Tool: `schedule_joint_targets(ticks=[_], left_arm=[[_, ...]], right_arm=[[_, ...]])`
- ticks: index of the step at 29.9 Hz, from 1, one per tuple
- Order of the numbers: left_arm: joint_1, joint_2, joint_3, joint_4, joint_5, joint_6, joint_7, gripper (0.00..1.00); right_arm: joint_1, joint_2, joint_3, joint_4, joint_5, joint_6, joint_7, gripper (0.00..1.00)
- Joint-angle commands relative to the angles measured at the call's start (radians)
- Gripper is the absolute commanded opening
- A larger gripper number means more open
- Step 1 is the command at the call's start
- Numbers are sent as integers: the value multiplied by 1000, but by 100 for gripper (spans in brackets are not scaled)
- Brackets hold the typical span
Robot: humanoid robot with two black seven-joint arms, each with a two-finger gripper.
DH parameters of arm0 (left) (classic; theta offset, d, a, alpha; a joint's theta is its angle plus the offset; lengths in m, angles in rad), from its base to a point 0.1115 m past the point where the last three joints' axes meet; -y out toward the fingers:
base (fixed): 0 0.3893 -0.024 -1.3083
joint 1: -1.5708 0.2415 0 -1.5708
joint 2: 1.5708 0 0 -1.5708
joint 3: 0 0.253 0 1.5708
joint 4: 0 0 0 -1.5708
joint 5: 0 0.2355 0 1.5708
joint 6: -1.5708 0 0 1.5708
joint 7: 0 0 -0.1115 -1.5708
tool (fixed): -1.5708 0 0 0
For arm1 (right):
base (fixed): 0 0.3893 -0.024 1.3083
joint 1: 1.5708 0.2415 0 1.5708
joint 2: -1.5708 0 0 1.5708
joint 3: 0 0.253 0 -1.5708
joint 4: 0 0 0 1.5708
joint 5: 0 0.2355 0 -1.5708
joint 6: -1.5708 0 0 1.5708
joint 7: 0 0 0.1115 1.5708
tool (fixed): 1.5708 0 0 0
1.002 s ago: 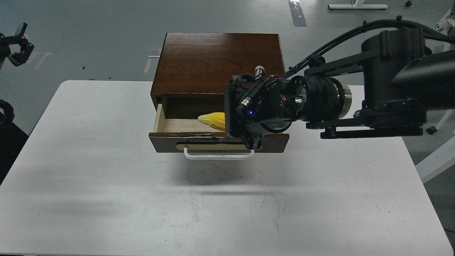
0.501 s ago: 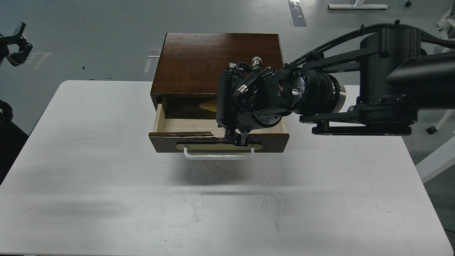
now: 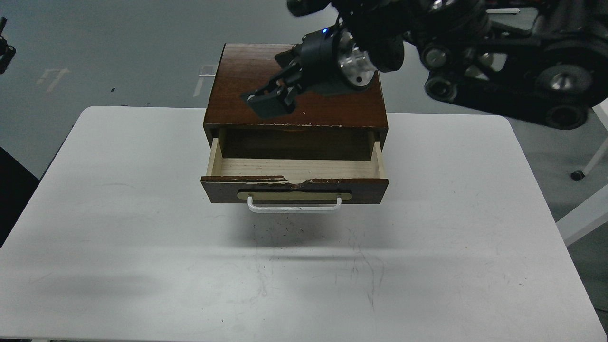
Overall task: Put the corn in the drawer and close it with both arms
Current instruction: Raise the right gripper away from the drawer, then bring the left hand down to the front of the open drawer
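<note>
The drawer (image 3: 294, 189) stands pulled open from the dark wooden cabinet (image 3: 247, 80), showing its pale wood floor, chipped brown front, brass plate and white bar handle (image 3: 294, 207). No corn shows in the visible part of the drawer; its back lies hidden under the cabinet top. My right gripper (image 3: 269, 100) hangs raised above the cabinet top, pointing down-left, holding nothing; its fingers overlap, so I cannot tell their gap. Only a dark sliver of my left gripper (image 3: 4, 47) shows at the far left edge, well away from the drawer.
The cabinet sits at the back middle of a white table (image 3: 142, 237). The right arm's thick links (image 3: 498, 80) span the top right of the view. A white frame leg (image 3: 584, 218) stands off the table's right side.
My right gripper has risen out of the drawer and swung up and back above the cabinet top. The corn, seen in the drawer one second ago, no longer shows.
</note>
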Motion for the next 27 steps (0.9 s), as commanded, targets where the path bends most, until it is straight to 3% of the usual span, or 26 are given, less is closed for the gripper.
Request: schedule_joint_targets(ticks=[1,4,7,9,15,19,23,27], left_arm=[[-8,64,-11,-183,157,0,-1,94],[-23,72,-12,-291,231,0,-1,94],[-51,94,-19,-487,391,0,-1,92],[-51,92,-25,-660,533,0,-3,90],[-51,111,-27,-993,902,0,-3,81],[-51,97,-22,-1075,1118,0,-3,73],[-45,52,-10,-1118,1355,0,-3,54],[-42,11,36,-1157,1507,0,-3,49]], right_arm=[[-30,-151,11,-12,187,-12,3,100],[-61,-197,33,-26,244,-14,5,100],[-143,-243,94,-83,373,-14,5,100],[-211,-254,160,-173,494,-14,5,100],[-367,-254,246,-379,819,-12,6,100],[-424,-254,263,-503,965,-5,6,100],[-487,-254,275,-630,1134,14,6,100],[-553,-257,287,-735,1238,64,8,100]])
